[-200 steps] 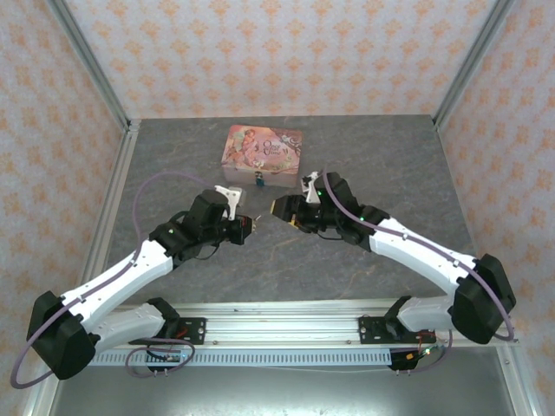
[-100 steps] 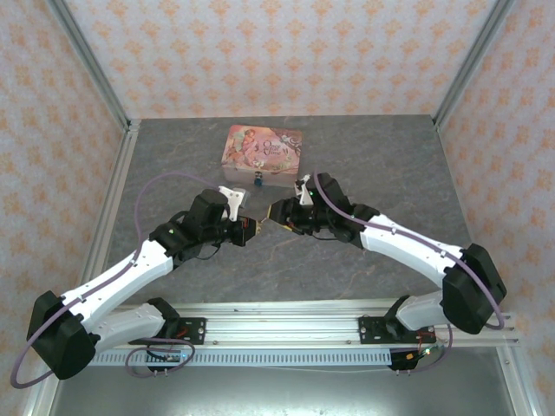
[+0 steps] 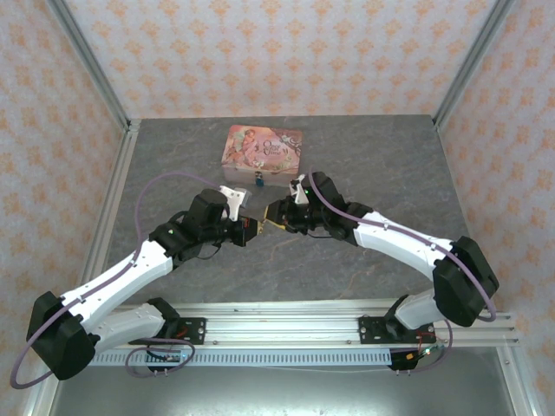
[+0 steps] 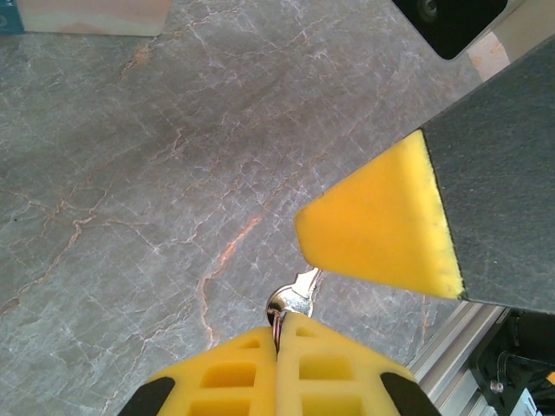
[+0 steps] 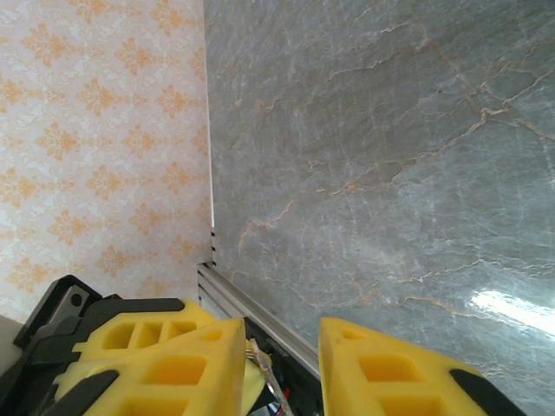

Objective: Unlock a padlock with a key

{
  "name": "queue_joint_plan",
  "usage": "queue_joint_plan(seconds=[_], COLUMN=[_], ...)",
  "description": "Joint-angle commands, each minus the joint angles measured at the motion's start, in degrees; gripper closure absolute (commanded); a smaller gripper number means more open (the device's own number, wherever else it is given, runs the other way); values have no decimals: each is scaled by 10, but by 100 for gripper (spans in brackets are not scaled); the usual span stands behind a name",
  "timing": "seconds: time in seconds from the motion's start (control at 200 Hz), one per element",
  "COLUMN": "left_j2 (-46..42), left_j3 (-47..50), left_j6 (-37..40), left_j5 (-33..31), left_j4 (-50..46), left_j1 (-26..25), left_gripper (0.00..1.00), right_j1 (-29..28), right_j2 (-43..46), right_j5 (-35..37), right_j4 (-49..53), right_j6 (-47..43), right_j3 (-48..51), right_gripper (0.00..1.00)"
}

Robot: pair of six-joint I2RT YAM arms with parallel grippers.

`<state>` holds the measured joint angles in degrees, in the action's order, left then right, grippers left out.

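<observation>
- Left gripper [image 4: 279, 338]: I read it clenched on the key [image 4: 297, 293], whose blade juts out above the stone-grey table [image 4: 130, 173].
- Right gripper [image 5: 279, 351]: fingers spread, just beside the key.
- Padlock [image 3: 258, 180]: at the pink tin's [image 3: 264, 146] front face.

The key [image 4: 293, 299] has its tip hidden behind 1 yellow finger [image 4: 381, 225] of the right gripper [image 5: 282, 351] — its other end vanishes between the closed pads of the left gripper [image 4: 279, 338], whose 2 fingers are cut off by the bottom edge. From above, the padlock [image 3: 258, 180], beyond both grippers, is too small to tell if its shackle is locked — the key there cannot be made out.
</observation>
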<state>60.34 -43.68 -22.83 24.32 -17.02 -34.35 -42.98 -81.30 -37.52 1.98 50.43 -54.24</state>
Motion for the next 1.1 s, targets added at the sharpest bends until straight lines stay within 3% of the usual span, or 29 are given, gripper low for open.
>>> queue_joint_plan(seconds=[0.0, 0.34, 0.495, 0.571, 0.636, 0.786, 0.896, 1.006, 1.096], left_j2=[-11, -13, -23, -36, -50, -87, -125, -156, -158], left_j3=[7, 10, 7, 9, 12, 20, 47, 49, 51], left_j6=[3, 2, -5, -14, -23, 0, 32, 42, 18], left_j5=[12, 4, -39, -65, -65, -40, 7, 42, 113], left_j4=[15, 12, -15, -29, -33, -33, 18, 37, 80], left_j1=[4, 4, 4, 5, 11, 19, 20, 22, 36], left_gripper=[100, 100, 100, 72, 63, 54, 48, 39, 39], right_j1=[-3, -3, -3, -3, -3, -2, 3, 13, 29], right_j2=[-8, -13, 8, 28, 51, 91, 89, 76, 76], right_j5=[-22, -32, -1, 24, 51, 78, 23, -58, -115], right_j4=[-41, -59, -58, -25, 19, 108, 166, 186, 144], right_j6=[18, 24, -17, -82, -162, -350, -461, -505, -487], right_j3=[-13, -8, 11, 5, -8, -47, -84, -108, -99], right_gripper=[73, 100, 100, 100, 100, 100, 100, 100, 100])
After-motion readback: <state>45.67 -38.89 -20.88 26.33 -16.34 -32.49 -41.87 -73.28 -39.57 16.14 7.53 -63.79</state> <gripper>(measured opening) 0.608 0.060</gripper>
